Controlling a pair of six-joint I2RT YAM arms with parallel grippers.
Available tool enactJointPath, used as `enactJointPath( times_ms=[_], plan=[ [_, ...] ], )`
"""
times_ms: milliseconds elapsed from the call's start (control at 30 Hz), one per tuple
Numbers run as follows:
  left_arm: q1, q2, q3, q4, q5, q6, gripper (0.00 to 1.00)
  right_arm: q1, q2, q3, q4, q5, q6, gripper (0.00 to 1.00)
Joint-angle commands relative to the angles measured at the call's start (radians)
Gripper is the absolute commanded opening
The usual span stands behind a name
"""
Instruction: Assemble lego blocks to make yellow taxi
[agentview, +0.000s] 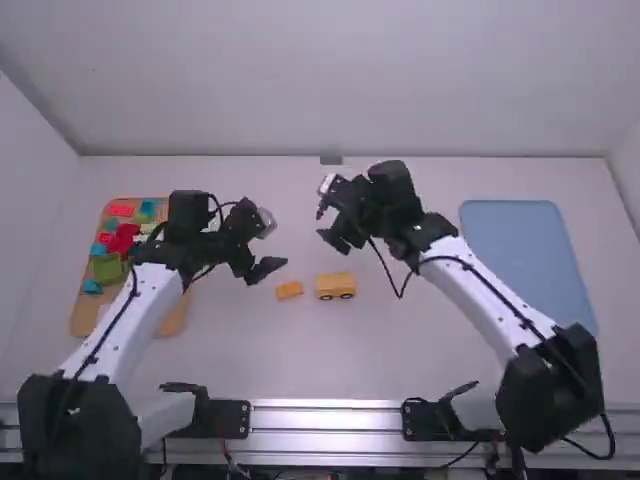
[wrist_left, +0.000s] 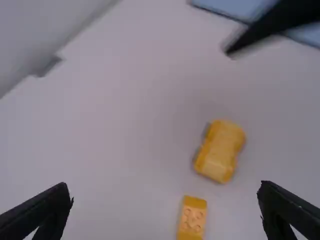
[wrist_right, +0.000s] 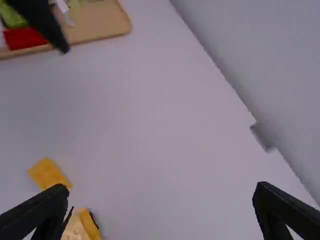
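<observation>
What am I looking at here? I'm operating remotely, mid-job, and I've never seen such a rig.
These are two robot arms, each ending in a two-finger gripper. The high view looks down from above and behind them; each wrist view comes from a camera on that arm, with its own fingers at the bottom edge.

On the white table lie a small yellow block and, beside it but apart, a yellow car-shaped piece with wheels. At the left is a tray of colored pieces; at the right, a blue mat.

Both the left gripper and right gripper are open and hold nothing.
</observation>
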Motion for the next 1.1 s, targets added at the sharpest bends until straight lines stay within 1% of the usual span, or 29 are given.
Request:
enactJointPath(
  times_ms=[0, 33, 100, 133, 200, 267, 300, 367, 433, 500, 633, 700, 767, 933, 1000, 1033, 1067],
  plan=[
    [0.003, 0.037, 0.010, -0.033, 0.163, 0.306, 0.99, -0.070, -0.018, -0.117, 0.053, -0.158, 0.005, 0.99],
    [0.003, 0.046, 0.006, -0.040, 0.167, 0.327, 0.99, -0.085, -0.019, -0.135, 0.070, -0.197, -0.005, 0.99],
    [0.003, 0.085, -0.013, -0.048, 0.187, 0.381, 1.00, -0.144, -0.018, -0.200, 0.119, -0.354, -0.060, 0.98],
    [0.003, 0.101, -0.019, -0.045, 0.195, 0.394, 1.00, -0.166, -0.018, -0.220, 0.132, -0.406, -0.080, 0.99],
    [0.003, 0.153, -0.042, -0.024, 0.221, 0.427, 0.97, -0.223, -0.016, -0.275, 0.171, -0.531, -0.129, 0.99],
    [0.003, 0.197, -0.059, 0.009, 0.239, 0.431, 0.96, -0.259, -0.012, -0.309, 0.205, -0.595, -0.143, 0.98],
    [0.003, 0.246, -0.078, 0.053, 0.264, 0.432, 0.95, -0.286, -0.006, -0.336, 0.246, -0.634, -0.146, 0.99],
    [0.003, 0.314, -0.103, 0.113, 0.295, 0.432, 0.92, -0.315, -0.002, -0.376, 0.302, -0.675, -0.145, 0.99],
    [0.003, 0.355, -0.119, 0.146, 0.306, 0.431, 0.92, -0.330, -0.003, -0.399, 0.336, -0.691, -0.145, 0.98],
    [0.003, 0.414, -0.153, 0.207, 0.296, 0.431, 0.95, -0.341, -0.003, -0.439, 0.409, -0.687, -0.119, 0.98],
    [0.012, 0.458, -0.221, 0.301, 0.298, 0.424, 0.93, -0.344, -0.003, -0.470, 0.480, -0.681, -0.081, 0.99],
    [0.018, 0.458, -0.253, 0.341, 0.298, 0.423, 0.99, -0.344, -0.003, -0.476, 0.491, -0.681, -0.092, 0.99],
    [0.027, 0.458, -0.283, 0.394, 0.294, 0.394, 0.99, -0.344, -0.003, -0.477, 0.490, -0.681, -0.095, 0.99],
    [0.062, 0.458, -0.409, 0.698, 0.242, 0.173, 0.99, -0.344, -0.003, -0.472, 0.490, -0.681, -0.088, 0.99],
    [0.063, 0.459, -0.463, 0.862, 0.214, 0.050, 0.99, -0.344, -0.003, -0.472, 0.498, -0.681, -0.088, 0.99],
    [0.063, 0.459, -0.466, 0.872, 0.212, 0.042, 0.99, -0.344, -0.003, -0.473, 0.501, -0.681, -0.087, 0.99],
    [0.053, 0.470, -0.490, 0.961, 0.183, -0.017, 0.99, -0.344, -0.003, -0.473, 0.509, -0.681, -0.081, 0.99]
  ],
)
